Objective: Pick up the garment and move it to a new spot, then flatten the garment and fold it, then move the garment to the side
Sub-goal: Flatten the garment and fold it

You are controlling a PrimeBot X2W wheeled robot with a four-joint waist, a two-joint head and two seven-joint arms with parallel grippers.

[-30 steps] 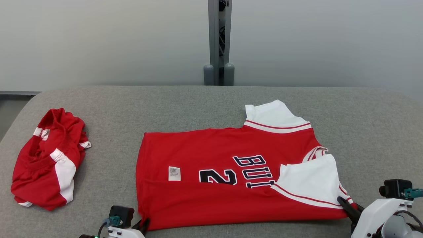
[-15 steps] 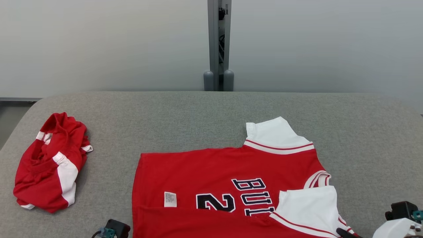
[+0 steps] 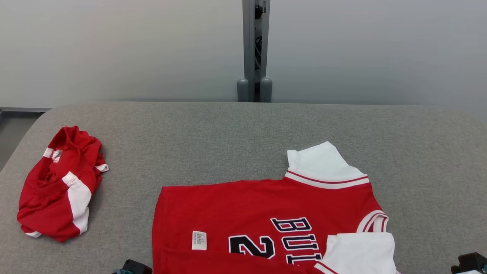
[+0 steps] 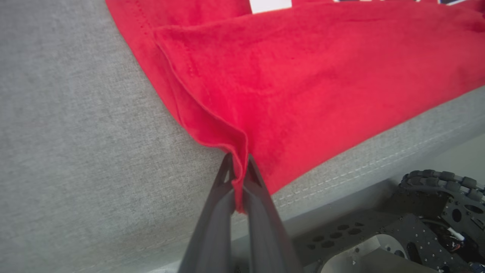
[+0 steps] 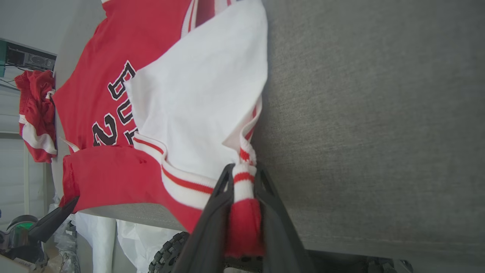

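Both arms are reaching in low from the near edge of the tabletop [image 3: 228, 133], and their wrist housings are sitting at the bottom margin of the head view.

The left gripper [image 4: 238, 163] is angled down across that edge. Its two dark fingers are closed tight on the garment [image 3: 262, 205] at its near left corner, pinching the red hem into a thin ridge between them.

The right gripper [image 5: 244, 175] is standing narrowly parted around a thicker bunch. This is the ribbed red-and-white cuff of the white sleeve [image 5: 197, 94], which is filling the gap between the fingers.

The garment, a red jersey with dark lettering and a numeral, is lying spread on the near half of the tabletop, right of centre, with its neck end toward the robot's right. Its near edge is lying doubled over the body as a red band. The gripped sleeve is resting on top of the lettering, and a small white label [image 3: 199, 240] is showing near the hem end.

A second red garment [image 3: 57, 186] is lying crumpled at the tabletop's left end, well apart from the jersey.
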